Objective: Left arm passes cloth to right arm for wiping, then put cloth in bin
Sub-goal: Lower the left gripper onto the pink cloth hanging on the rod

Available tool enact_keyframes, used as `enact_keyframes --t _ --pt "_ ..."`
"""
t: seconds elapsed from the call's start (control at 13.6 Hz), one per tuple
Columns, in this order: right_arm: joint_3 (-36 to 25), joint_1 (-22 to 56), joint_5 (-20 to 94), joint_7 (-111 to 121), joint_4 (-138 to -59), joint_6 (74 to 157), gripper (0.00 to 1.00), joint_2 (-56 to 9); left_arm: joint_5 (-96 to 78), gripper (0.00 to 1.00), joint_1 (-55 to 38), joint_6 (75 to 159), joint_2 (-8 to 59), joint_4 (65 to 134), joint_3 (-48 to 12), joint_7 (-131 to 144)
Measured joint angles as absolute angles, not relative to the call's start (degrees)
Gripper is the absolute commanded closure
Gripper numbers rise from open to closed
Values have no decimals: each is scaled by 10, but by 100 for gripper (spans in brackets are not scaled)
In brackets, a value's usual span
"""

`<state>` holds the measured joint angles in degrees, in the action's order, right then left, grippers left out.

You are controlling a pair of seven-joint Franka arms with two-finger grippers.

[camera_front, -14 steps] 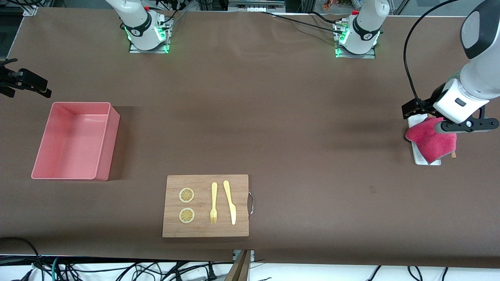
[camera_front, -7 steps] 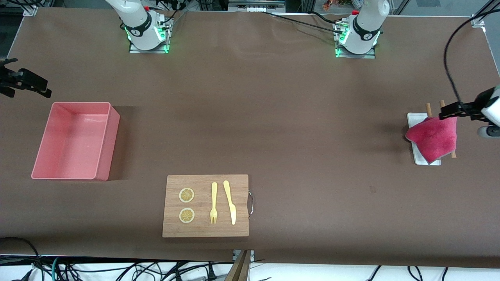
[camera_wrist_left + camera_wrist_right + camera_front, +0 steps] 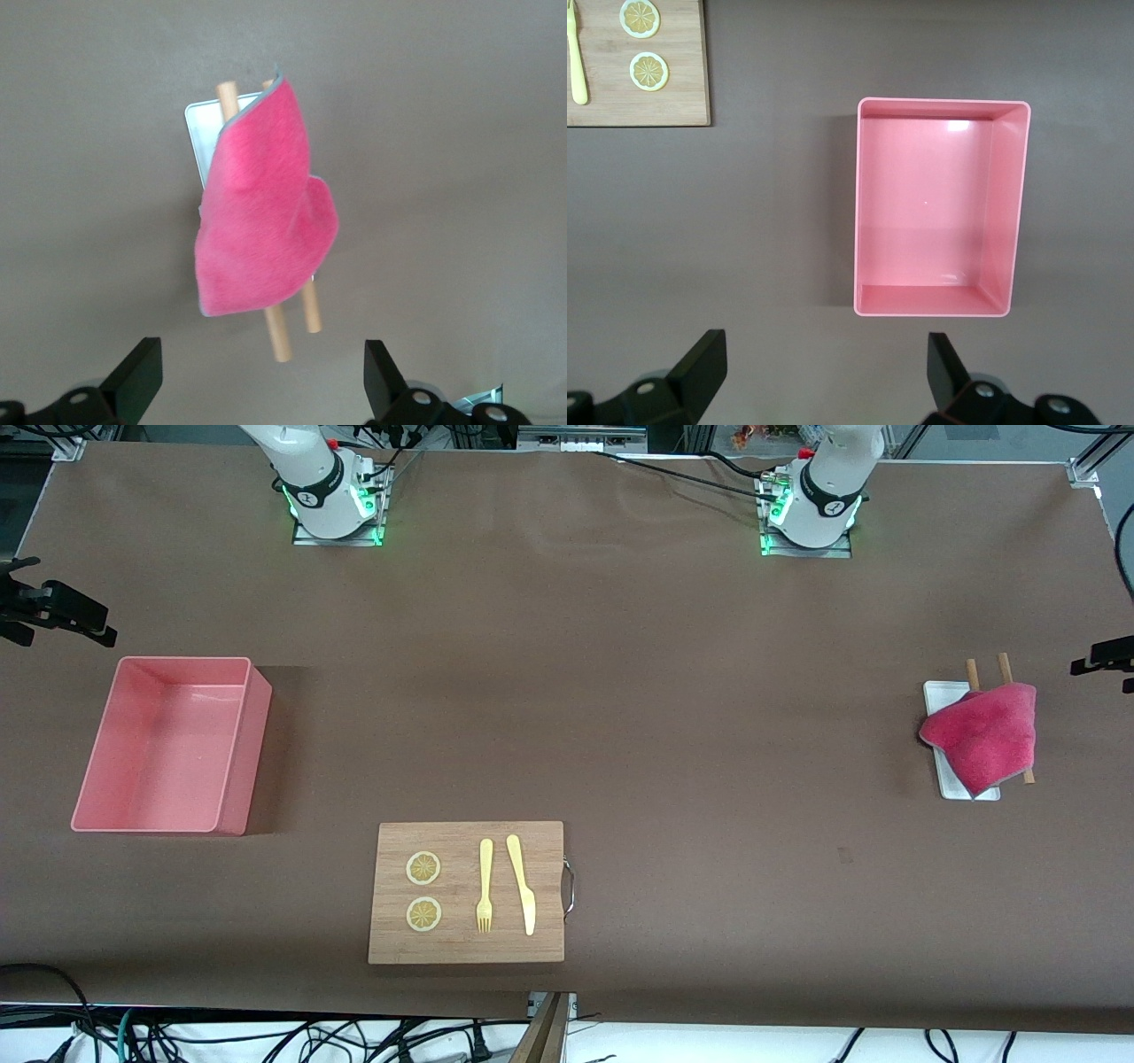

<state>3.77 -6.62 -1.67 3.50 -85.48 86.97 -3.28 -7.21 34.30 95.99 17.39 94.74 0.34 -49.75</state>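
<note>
Cloth (image 3: 983, 737) is lying crimson side up, draped over the white tray (image 3: 937, 695) and two wooden sticks (image 3: 973, 673), at the left arm's end of the table, roughly 3 o'clock from table centre. Left gripper (image 3: 257, 382) is hanging high over the cloth, fingers spread wide, nothing gripped. Right gripper (image 3: 824, 381) is hovering over the bin (image 3: 226, 815), also spread wide and holding nothing. Bin is sitting at about 9 o'clock, cutting board (image 3: 461, 948) at 6 o'clock.

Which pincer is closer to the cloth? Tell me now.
Left. The left pincer hangs open above the table beside the cloth, at the left arm's end. The right pincer waits open near the bin, at the right arm's end.
</note>
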Motion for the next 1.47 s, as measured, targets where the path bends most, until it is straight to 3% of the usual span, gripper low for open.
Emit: enact_keyframes --t 0.59,1.47 --pt "38 -66 -17 35 -855 870 0 -33 -291 0 481 966 320 922 3 -934" --pt "38 -57 -17 35 -855 870 0 -33 -420 0 509 965 452 874 -1 -1295"
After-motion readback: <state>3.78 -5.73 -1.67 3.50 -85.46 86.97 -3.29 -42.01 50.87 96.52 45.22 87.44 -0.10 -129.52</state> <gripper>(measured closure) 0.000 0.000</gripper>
